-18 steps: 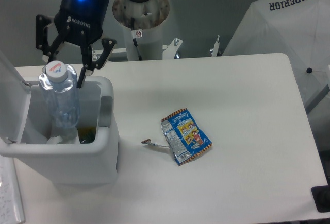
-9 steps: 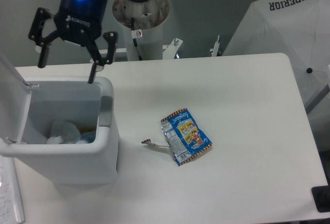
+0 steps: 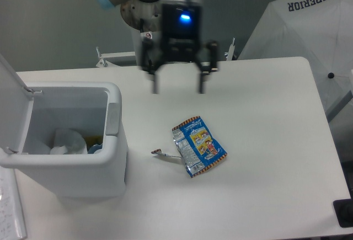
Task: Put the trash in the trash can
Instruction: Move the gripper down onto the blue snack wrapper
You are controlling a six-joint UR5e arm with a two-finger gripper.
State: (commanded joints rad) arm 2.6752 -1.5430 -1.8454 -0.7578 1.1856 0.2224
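1. The gripper (image 3: 178,89) hangs over the table (image 3: 265,113) with its fingers (image 3: 202,81) wide apart and nothing between them, up-table from the packet (image 3: 198,145).
2. The packet lies flat on the table, right of the bin (image 3: 113,135) and well apart from it, a torn strip sticking out at its left edge.
3. The bin stands open, lid up at the far left; pale rubbish sits at the bottom, and I can't make out the bottle among it.
4. Step in hand, as I read it: go for the packet. Centre over its blue body, not the thin strip.
5. Foil lies flat, so come straight down, fingers straddling the narrow width, and pinch where it is crumpled and lifts a little.
6. Close gently but fully; foil slips easily.
7. Lift clear before swinging across, so the packet passes over the bin's rim.
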